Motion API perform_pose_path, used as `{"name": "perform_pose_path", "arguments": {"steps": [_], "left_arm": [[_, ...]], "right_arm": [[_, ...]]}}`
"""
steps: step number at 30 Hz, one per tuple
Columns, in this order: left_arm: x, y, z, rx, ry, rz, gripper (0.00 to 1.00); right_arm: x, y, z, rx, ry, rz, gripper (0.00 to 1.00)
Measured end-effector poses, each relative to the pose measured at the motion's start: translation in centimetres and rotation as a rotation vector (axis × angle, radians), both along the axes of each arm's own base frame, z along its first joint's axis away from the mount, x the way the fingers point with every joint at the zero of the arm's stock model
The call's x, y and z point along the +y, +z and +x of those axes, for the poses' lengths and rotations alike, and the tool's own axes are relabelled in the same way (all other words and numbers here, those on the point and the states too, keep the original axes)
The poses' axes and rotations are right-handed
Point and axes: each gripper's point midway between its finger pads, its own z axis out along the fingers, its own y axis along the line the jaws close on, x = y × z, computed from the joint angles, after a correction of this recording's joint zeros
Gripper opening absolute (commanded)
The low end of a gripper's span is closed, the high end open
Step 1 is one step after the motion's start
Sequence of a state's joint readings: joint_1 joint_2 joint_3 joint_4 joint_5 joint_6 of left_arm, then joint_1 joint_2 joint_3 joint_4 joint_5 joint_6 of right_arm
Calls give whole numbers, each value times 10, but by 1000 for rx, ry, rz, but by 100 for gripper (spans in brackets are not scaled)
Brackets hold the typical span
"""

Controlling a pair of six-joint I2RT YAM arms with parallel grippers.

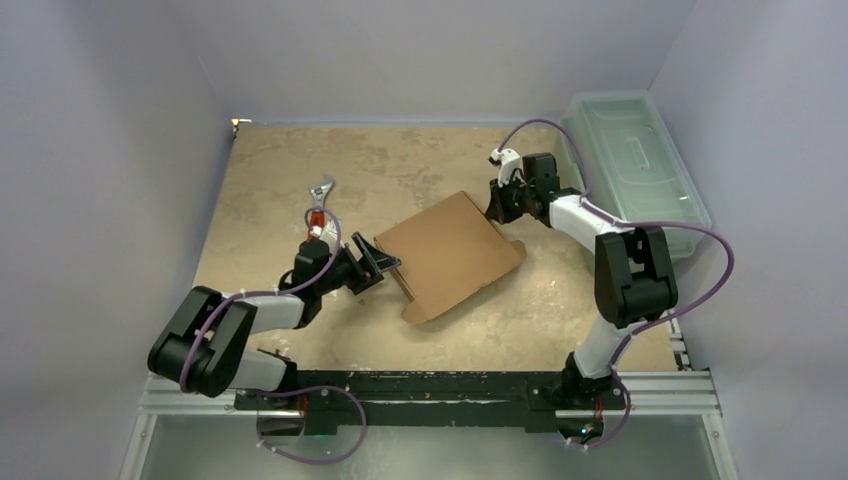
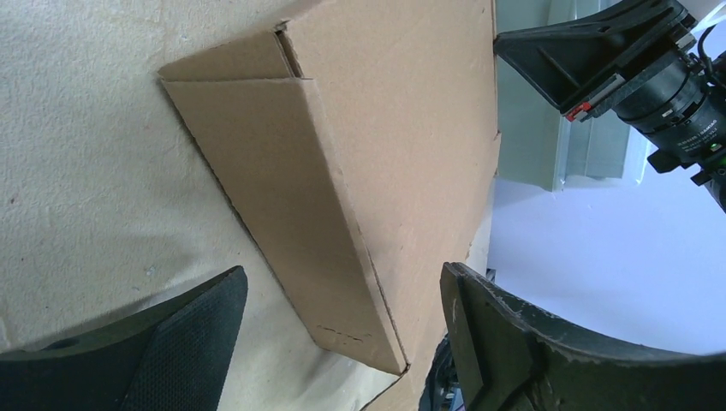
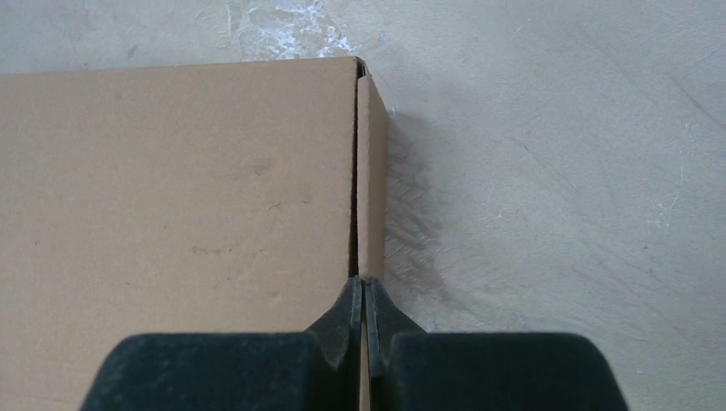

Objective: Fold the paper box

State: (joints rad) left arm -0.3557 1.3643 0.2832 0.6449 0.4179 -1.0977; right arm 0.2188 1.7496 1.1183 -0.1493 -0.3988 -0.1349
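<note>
Paper box (image 1: 452,252) lying mid-table on your tan work surface (image 1: 280,170), your left gripper (image 1: 380,262) spread wide just beside its left wall, your right gripper (image 1: 497,207) closed tight, tips touching its far-right corner flap.

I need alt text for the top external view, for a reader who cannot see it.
A partly folded brown paper box lies between two robot arms. The left gripper, jaws open, sits at its left edge; the right gripper, jaws shut, pinches its far right edge. A wrench and a pale plastic bin lie nearby.
</note>
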Motion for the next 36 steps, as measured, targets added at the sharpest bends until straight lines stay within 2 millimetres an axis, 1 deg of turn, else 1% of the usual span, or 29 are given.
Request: {"name": "perform_pose_path", "arguments": {"steps": [3, 5, 11, 16, 19, 22, 30, 33, 36], "left_arm": [[0, -3, 0, 4, 4, -8, 83], [0, -4, 0, 3, 7, -16, 86], [0, -11, -3, 6, 16, -37, 89], [-2, -7, -1, -19, 20, -68, 91], [-6, -3, 1, -41, 13, -89, 91], [-13, -2, 1, -45, 3, -110, 91], [-26, -11, 4, -4, 14, -200, 92], [-29, -10, 6, -3, 23, -240, 90], [-31, -11, 7, 14, 38, -275, 78]], "right_arm": [[-2, -1, 3, 1, -11, -3, 0], [-3, -2, 6, -1, -19, -3, 0], [-9, -4, 14, -2, -43, -1, 0], [-10, -4, 15, 0, -48, 1, 0], [-10, -4, 15, -1, -49, 2, 0], [-10, -5, 16, -2, -49, 2, 0], [-12, -5, 17, -2, -52, 2, 0], [-12, -5, 17, -2, -52, 2, 0], [-12, -5, 17, -2, -52, 2, 0]]}}
